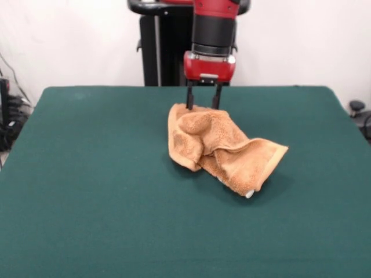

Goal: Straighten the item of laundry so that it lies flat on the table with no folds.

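The orange-tan towel [217, 147] lies crumpled in the middle of the dark green table [87, 185], bunched and folded over itself, with one corner stretched toward the right front. A small white tag [249, 194] peeks out under that corner. My gripper [203, 105] hangs from the red and black arm straight down over the towel's far edge. Its two dark fingers [189, 98] stand apart with green table showing between them, and their tips are at the towel's far edge. The gripper is open and holds nothing.
The robot's black pedestal [165, 46] stands behind the table's far edge. Cables and equipment [8, 116] sit off the table's left side, and a small black object [356, 107] sits off its right side.
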`<state>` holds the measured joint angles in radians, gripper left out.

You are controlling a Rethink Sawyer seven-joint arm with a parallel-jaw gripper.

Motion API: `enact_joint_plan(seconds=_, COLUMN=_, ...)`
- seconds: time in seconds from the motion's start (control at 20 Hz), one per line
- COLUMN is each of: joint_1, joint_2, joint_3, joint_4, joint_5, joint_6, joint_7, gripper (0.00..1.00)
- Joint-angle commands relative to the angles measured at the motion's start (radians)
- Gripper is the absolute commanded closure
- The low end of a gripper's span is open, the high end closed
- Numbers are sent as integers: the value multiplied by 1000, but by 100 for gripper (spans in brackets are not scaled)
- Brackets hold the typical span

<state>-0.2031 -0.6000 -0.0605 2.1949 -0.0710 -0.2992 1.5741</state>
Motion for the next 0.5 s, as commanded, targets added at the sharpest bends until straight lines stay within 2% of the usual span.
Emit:
enact_joint_plan(seconds=0.05, joint_1=44, joint_2=-27, joint_3=64, joint_4=-128, joint_5=100, joint_6=176, joint_7=172, gripper=0)
enact_joint_plan(seconds=0.25, joint_1=46, joint_2=-47, joint_3=65, joint_4=-146, joint_5=115, joint_6=241, joint_7=166, gripper=0)
enact_joint_plan(seconds=0.5, joint_1=33, joint_2=-27, joint_3=83, joint_4=-155, joint_5=105, joint_6=200, joint_7=190, gripper=0)
